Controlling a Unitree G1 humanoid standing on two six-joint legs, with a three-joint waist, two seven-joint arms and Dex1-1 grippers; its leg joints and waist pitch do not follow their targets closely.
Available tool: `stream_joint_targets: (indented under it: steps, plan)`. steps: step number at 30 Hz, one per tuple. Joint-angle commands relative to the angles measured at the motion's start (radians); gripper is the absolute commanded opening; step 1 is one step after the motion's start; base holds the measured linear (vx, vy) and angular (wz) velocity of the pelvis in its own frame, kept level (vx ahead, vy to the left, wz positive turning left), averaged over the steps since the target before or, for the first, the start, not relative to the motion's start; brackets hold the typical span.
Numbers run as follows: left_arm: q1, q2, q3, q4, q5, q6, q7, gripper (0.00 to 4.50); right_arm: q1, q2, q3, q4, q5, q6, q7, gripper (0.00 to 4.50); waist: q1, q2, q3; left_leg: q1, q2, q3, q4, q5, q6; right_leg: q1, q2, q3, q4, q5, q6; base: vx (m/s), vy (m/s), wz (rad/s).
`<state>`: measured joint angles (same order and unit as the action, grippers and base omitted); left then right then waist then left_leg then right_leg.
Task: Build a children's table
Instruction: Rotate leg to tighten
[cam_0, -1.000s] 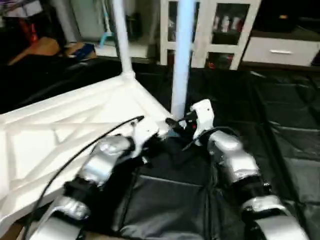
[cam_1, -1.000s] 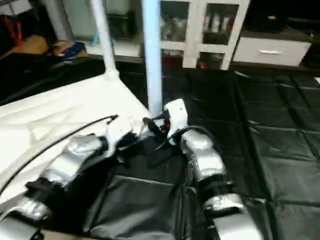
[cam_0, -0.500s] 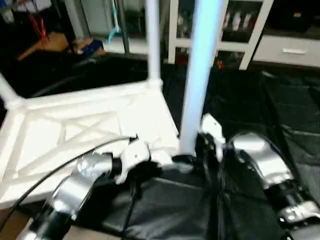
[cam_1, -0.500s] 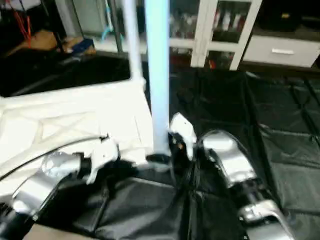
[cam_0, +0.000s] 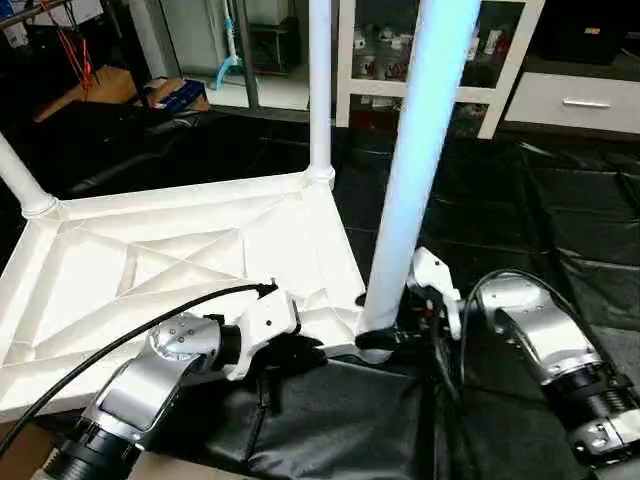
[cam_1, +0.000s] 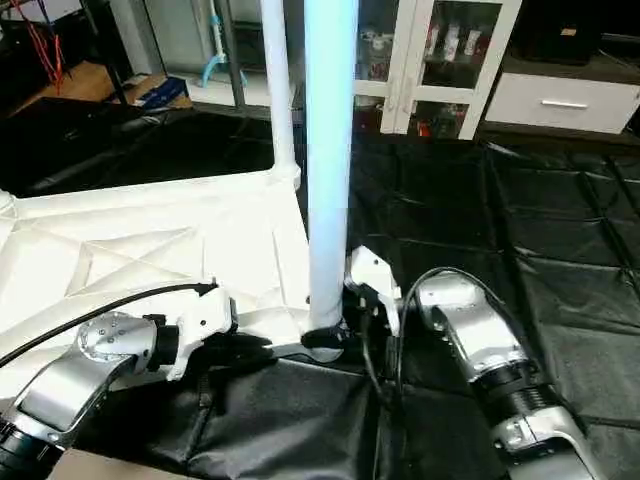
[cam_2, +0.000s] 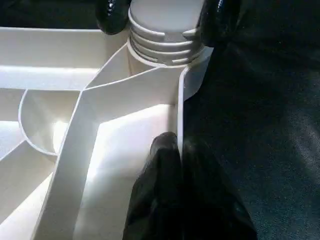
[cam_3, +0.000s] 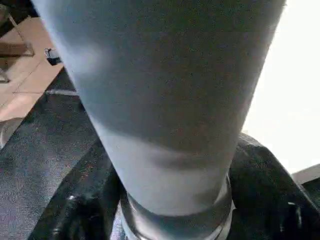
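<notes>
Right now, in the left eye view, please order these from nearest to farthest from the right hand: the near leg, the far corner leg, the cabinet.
1. Near leg, at the right hand.
2. Far corner leg, behind, across the top.
3. Cabinet, at the back.

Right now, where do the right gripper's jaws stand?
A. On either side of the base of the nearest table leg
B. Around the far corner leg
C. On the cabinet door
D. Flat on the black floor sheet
A: the right gripper has its black jaws on either side of the base of the nearest table leg, at the corner socket of the table top.
</notes>
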<state>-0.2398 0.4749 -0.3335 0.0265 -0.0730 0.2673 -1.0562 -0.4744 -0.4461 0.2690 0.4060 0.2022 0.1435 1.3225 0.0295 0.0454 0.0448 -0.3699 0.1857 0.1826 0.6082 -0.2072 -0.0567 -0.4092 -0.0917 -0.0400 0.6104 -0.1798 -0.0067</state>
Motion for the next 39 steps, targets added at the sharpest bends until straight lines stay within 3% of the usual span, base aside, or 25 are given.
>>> stream_joint_targets:
  steps: [1,10,15,16,18,20,23,24,27,28,29,30,33,36,38,39]
  plan:
    - [-0.003,-0.001,0.007,-0.054,-0.041,-0.004,-0.023,0.00,0.011,-0.010,0.002,-0.010,-0.012,0.008,0.009,2.62,-0.003,-0.004,-0.063,0.008,0.037,-0.008,-0.072,-0.156,0.090,0.051,-0.035,0.027,-0.061,-0.097,-0.276,0.000,0.000,0.00]
    - [0.001,0.002,0.005,-0.061,-0.044,0.006,-0.021,0.00,0.014,-0.001,0.000,-0.010,0.001,0.019,-0.001,2.54,-0.003,-0.005,-0.063,0.009,0.037,-0.008,-0.072,-0.165,0.082,0.050,-0.034,0.027,-0.062,-0.120,-0.270,0.000,0.000,0.00]
    - [-0.010,-0.013,0.002,-0.030,-0.016,0.000,0.015,0.00,0.003,0.046,-0.017,0.033,-0.037,0.007,-0.129,2.54,-0.008,-0.006,-0.061,0.007,0.036,-0.008,-0.073,-0.164,0.077,0.050,-0.035,0.028,-0.063,-0.128,-0.269,0.000,0.000,0.00]
    - [-0.041,-0.041,-0.011,0.037,0.052,0.001,0.100,0.00,-0.014,0.098,-0.033,0.083,-0.080,0.018,-0.283,2.54,-0.012,-0.008,-0.062,0.006,0.036,-0.009,-0.074,-0.164,0.069,0.051,-0.034,0.027,-0.063,-0.137,-0.262,0.000,0.000,0.00]
    - [-0.059,-0.061,-0.012,0.074,0.076,0.007,0.142,0.00,-0.022,0.129,-0.047,0.106,-0.096,0.029,-0.369,2.54,-0.022,-0.006,-0.053,0.011,0.032,-0.008,-0.080,-0.223,0.036,0.046,-0.033,0.028,-0.073,-0.228,-0.244,0.000,0.000,0.00]
    - [-0.069,-0.073,-0.011,0.096,0.088,0.012,0.167,0.00,-0.026,0.148,-0.056,0.117,-0.102,0.036,-0.417,2.54,-0.030,-0.007,-0.057,0.011,0.032,-0.013,-0.082,-0.253,0.013,0.049,-0.037,0.027,-0.076,-0.278,-0.221,0.000,0.000,0.00]
    - [-0.143,-0.139,0.008,0.224,0.126,0.005,0.297,0.00,-0.065,0.241,-0.113,0.199,-0.106,0.077,-0.651,2.54,-0.038,-0.004,-0.053,0.014,0.029,-0.011,-0.083,-0.282,0.005,0.038,-0.032,0.028,-0.082,-0.299,-0.211,0.000,0.000,0.00]
    - [-0.193,-0.178,0.029,0.303,0.140,0.003,0.382,0.00,-0.098,0.295,-0.154,0.261,-0.095,0.085,-0.784,2.54,-0.041,0.002,-0.053,0.019,0.026,-0.012,-0.082,-0.302,-0.013,0.035,-0.033,0.028,-0.085,-0.335,-0.203,0.000,0.000,0.00]
    - [-0.299,-0.245,0.086,0.462,0.135,-0.015,0.540,0.00,-0.163,0.392,-0.241,0.376,-0.054,0.066,-1.032,2.53,-0.045,0.000,-0.057,0.024,0.023,-0.016,-0.081,-0.317,-0.034,0.032,-0.037,0.026,-0.093,-0.374,-0.184,0.000,0.000,0.00]
    - [-0.323,-0.256,0.093,0.500,0.137,-0.026,0.569,0.00,-0.176,0.412,-0.254,0.398,-0.045,0.057,-1.072,2.53,-0.047,-0.007,-0.059,0.019,0.022,-0.016,-0.082,-0.305,-0.029,0.035,-0.037,0.027,-0.090,-0.354,-0.185,0.000,0.000,0.00]
    - [-0.349,-0.267,0.100,0.543,0.144,-0.042,0.601,0.00,-0.189,0.434,-0.266,0.421,-0.046,0.034,-1.122,2.53,-0.044,-0.005,-0.061,0.016,0.022,-0.017,-0.082,-0.289,-0.024,0.039,-0.039,0.026,-0.088,-0.330,-0.187,0.000,0.000,0.00]
    - [-0.366,-0.274,0.105,0.572,0.149,-0.054,0.622,0.00,-0.197,0.449,-0.274,0.435,-0.048,0.017,-1.154,2.52,-0.041,-0.002,-0.061,0.018,0.023,-0.014,-0.081,-0.280,-0.014,0.032,-0.038,0.028,-0.089,-0.300,-0.193,0.000,0.000,0.00]
    - [-0.388,-0.285,0.111,0.613,0.161,-0.075,0.650,0.00,-0.208,0.477,-0.286,0.450,-0.054,-0.020,-1.203,2.52,-0.034,-0.007,-0.065,0.007,0.024,-0.013,-0.078,-0.214,0.015,0.046,-0.040,0.027,-0.078,-0.200,-0.215,0.000,0.000,0.00]
    - [-0.411,-0.299,0.114,0.665,0.169,-0.108,0.664,0.00,-0.228,0.524,-0.303,0.461,-0.037,-0.068,-1.154,2.51,-0.024,-0.003,-0.070,0.008,0.025,-0.010,-0.074,-0.161,0.040,0.049,-0.041,0.027,-0.070,-0.139,-0.229,0.000,0.000,0.00]
    - [-0.406,-0.296,0.107,0.666,0.169,-0.123,0.646,0.00,-0.218,0.539,-0.301,0.409,0.018,-0.063,-0.974,2.51,-0.021,-0.002,-0.070,0.006,0.025,-0.010,-0.072,-0.151,0.061,0.053,-0.040,0.025,-0.067,-0.104,-0.242,0.000,0.000,0.00]
    - [-0.409,-0.295,0.105,0.677,0.168,-0.134,0.643,0.00,-0.219,0.542,-0.299,0.403,0.033,-0.067,-0.934,3.06,-0.020,-0.004,-0.070,0.003,0.026,-0.010,-0.072,-0.133,0.072,0.055,-0.041,0.026,-0.064,-0.079,-0.249,0.000,0.000,0.00]
